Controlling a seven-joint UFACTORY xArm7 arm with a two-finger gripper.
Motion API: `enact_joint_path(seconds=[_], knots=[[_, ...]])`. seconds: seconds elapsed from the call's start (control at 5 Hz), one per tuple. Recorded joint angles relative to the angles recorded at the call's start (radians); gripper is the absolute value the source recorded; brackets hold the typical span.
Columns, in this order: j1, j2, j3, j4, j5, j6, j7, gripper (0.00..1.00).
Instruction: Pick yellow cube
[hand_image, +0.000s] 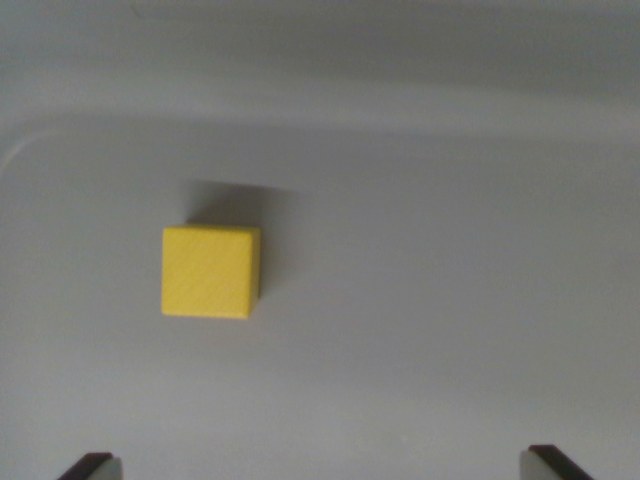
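Nearest the cam we see the gripper (320, 468), only its two dark fingertips (88, 464) poking up at the bottom edge: one near the wrist view's left corner, the other near the wrist view's right corner. They stand well apart, so the gripper is spread wide w/ nothing between the tips.

Going left to right: at the far left the bench (450, 330) is plain pale grey, matte, w/ a faint curved line bending up from the left edge and running across the top as a soft lighter band. We can't tell if that's a rim, a bend in the surface or just a lighting edge.

Left of centre sits the yellow cube (207, 272), resting flat on the bench, top face toward us, a thin strip of its right side showing darker. A soft shadow falls just behind it, toward the top and slightly right. The cube lies well above the fingertips and closer to the left tip's side than the right.

Right of the cube: bare grey surface all the way to the edge, evenly lit. Pic is a bit blurred; nothing of the room shows beyond the surface.
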Motion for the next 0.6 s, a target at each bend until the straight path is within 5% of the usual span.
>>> enact_joint_path(seconds=[0.6], knots=[[0.0080,0.038,0.004,-0.012,-0.0042,-0.047,0.012,0.00]])
